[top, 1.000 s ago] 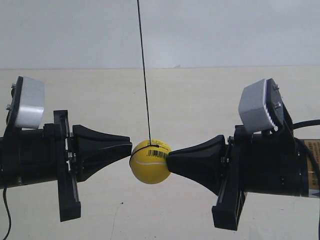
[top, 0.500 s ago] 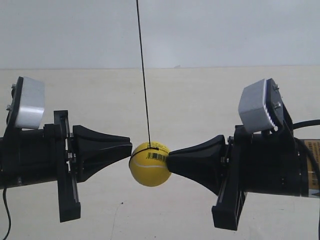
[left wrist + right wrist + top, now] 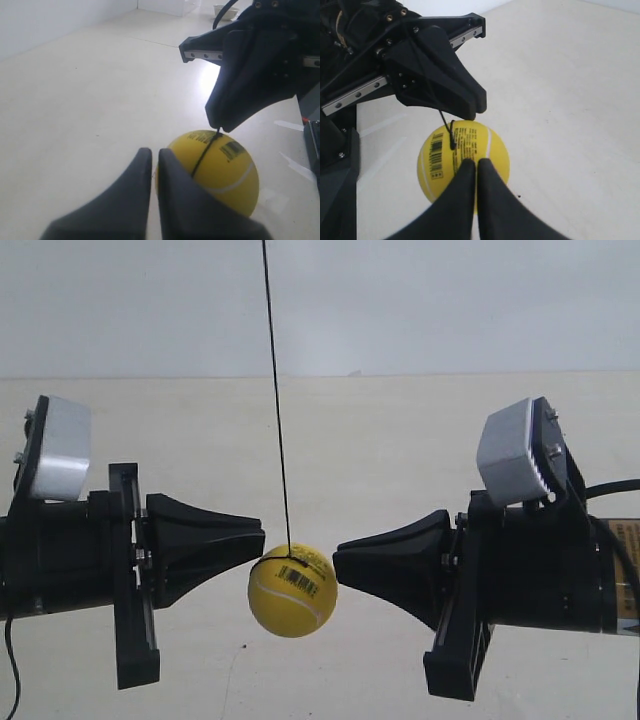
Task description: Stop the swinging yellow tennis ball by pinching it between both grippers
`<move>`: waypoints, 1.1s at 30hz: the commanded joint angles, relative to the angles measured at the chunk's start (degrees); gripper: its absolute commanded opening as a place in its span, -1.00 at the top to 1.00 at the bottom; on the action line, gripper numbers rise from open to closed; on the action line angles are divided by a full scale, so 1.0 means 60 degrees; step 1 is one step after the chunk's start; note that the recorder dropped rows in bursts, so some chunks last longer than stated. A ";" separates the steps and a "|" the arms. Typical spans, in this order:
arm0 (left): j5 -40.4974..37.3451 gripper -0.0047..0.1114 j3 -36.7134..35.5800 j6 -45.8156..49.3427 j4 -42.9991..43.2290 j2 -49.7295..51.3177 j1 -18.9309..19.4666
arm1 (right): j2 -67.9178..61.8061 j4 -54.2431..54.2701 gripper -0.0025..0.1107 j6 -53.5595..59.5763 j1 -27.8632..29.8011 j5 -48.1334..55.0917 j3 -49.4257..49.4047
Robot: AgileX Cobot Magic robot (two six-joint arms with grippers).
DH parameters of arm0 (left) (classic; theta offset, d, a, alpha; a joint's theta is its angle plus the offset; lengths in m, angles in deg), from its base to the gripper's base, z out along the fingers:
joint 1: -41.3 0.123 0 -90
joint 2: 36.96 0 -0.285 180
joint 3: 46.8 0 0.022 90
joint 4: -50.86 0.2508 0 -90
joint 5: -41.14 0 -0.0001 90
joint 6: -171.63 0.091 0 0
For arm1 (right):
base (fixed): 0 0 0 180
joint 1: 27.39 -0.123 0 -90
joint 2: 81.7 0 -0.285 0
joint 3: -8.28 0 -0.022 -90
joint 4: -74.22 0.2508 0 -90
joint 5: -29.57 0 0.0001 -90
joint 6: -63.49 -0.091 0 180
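I judge the pinch not yet made. The yellow tennis ball (image 3: 292, 591) hangs on its string (image 3: 275, 390) in the gap between the two tips, but its middle sits lower than both. The tool at the exterior view's left (image 3: 258, 540) meets only its upper shoulder, and the tool at the exterior view's right (image 3: 338, 558) stands just beside it; whether it touches I cannot tell. My left tool (image 3: 155, 152) and right tool (image 3: 476, 162) each have their fingers pressed together to a thin slit and hold nothing. What is left is to trap the ball squarely. I see nothing on the tabletop (image 3: 400, 460) near the tips, so there is room to lower both and close in, minding the string close by one tip
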 commanded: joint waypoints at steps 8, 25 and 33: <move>-0.0008 0.84 0.0006 -0.0093 0.0126 0.0066 -0.0049 | 0.0010 -0.0278 0.96 -0.0167 -0.0018 -0.0035 0.0063; 0.0033 0.84 -0.0013 -0.0156 0.0191 0.0066 -0.0049 | 0.0010 -0.0408 0.96 -0.0272 -0.0018 -0.0035 0.0063; 0.0058 0.84 -0.0013 -0.0274 0.0344 0.0066 -0.0049 | 0.0010 -0.0408 0.96 -0.0272 -0.0018 -0.0035 0.0063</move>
